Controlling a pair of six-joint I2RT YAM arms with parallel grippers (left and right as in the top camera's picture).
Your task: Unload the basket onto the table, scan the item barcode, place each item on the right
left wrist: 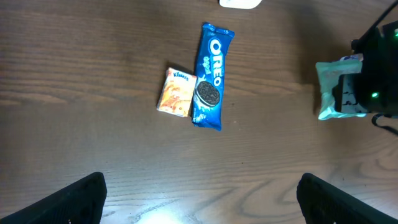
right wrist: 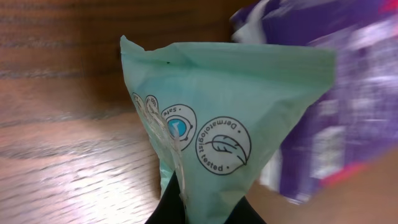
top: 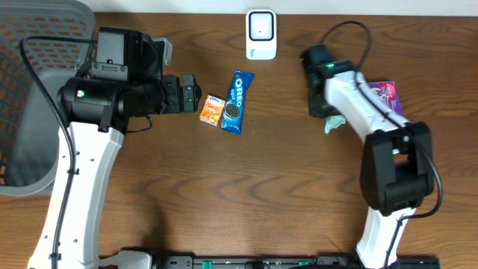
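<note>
The right gripper [right wrist: 198, 211] is seen clamped on one edge of a green pack [right wrist: 230, 112], the jaws pinched to a narrow close on the soft wrapper. The pack is held just off the table [top: 284, 194] at the right side, beside a purple pack [top: 387, 96], with its face of round printed marks turned toward the wrist camera. No barcode can be made out in any view.

The scanner [top: 261, 33] stands at the far edge, well apart from the held pack and to its left. For the scan to be done well, the pack would best be lifted clear of the purple pack first. It should then be carried across to the scanner and turned until the side bearing the code is squarely presented to the window. As only an edge is gripped, the wrapper is judged likely to sag or fold. A slow, steady swing and a brief pause before the window are advised.

The left gripper [top: 193, 94] hangs spread wide and empty above an Oreo pack [top: 237, 101] and an orange pack [top: 212, 110], which lie touching near the table's middle.
</note>
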